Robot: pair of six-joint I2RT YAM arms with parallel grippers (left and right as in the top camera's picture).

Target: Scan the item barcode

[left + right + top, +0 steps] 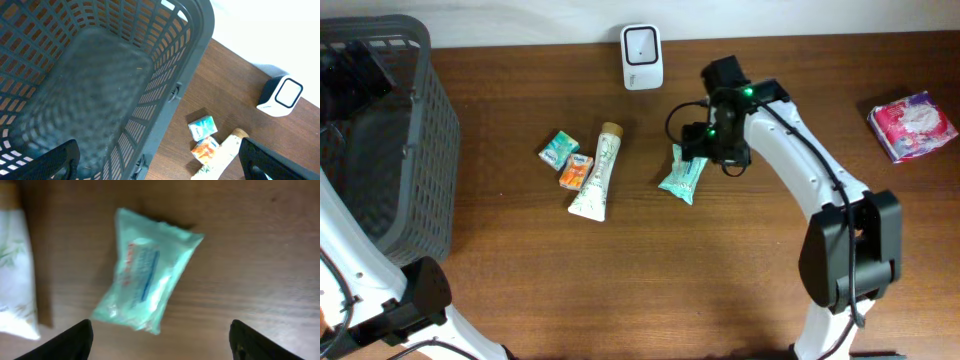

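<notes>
One teal packet (150, 287) lies just ahead of the spread right end effector (162, 332).

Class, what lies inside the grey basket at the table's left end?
Inside the grey basket, the left wrist view shows only its bare floor and slotted walls, no item. A near corner is hidden behind a finger of the left gripper.

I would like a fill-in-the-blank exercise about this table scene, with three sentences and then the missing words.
1. The right gripper hangs over the teal packet with its jaws ____.
2. The grey basket stands on the robot's ____ side.
3. Beside the tube lie ____ small packs.
Missing words: open; left; two.
</notes>
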